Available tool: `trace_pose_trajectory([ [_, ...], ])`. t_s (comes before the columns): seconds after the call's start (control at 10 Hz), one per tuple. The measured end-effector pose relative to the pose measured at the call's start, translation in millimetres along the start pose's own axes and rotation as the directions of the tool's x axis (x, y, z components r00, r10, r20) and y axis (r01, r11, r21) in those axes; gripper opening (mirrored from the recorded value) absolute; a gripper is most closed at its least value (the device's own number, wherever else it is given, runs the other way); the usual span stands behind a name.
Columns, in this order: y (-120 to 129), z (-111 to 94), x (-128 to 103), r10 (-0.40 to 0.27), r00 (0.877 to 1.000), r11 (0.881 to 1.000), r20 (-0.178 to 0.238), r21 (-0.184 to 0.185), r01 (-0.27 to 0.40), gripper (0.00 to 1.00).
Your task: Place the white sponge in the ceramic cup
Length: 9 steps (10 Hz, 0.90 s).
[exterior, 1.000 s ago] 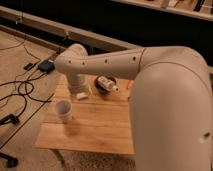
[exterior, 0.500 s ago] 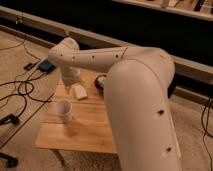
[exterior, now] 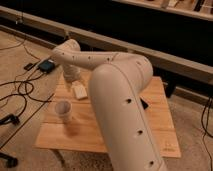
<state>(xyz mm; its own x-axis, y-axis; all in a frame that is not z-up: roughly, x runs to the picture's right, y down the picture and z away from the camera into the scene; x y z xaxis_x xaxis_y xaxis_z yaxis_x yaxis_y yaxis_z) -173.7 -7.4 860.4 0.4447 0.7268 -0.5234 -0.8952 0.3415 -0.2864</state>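
We find the gripper [exterior: 71, 79] low over the far left corner of the light wooden table [exterior: 60, 137], jaws spread wide, holding nothing. The small flat white sponge [exterior: 79, 91] lies just beside it, and the plain cream ceramic cup [exterior: 63, 110] stands nearer us. Soft, light and squashy, we judge: pinch gently across its narrow width.

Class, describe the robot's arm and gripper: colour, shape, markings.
The arm is a smooth cream-white shell: thick, rounded tubular segments joined at bulging elbows, narrowing toward the end. Small dark round holes dot its segments. No cables show on it. The gripper, near the table's far left corner by the white sponge, looks equally pale.
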Motion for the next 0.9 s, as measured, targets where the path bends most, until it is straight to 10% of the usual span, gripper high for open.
trace_pose_trajectory([
  [0.9,-20,79,-63,0.067,0.993,0.997,-0.098,-0.025,-0.070,0.65],
])
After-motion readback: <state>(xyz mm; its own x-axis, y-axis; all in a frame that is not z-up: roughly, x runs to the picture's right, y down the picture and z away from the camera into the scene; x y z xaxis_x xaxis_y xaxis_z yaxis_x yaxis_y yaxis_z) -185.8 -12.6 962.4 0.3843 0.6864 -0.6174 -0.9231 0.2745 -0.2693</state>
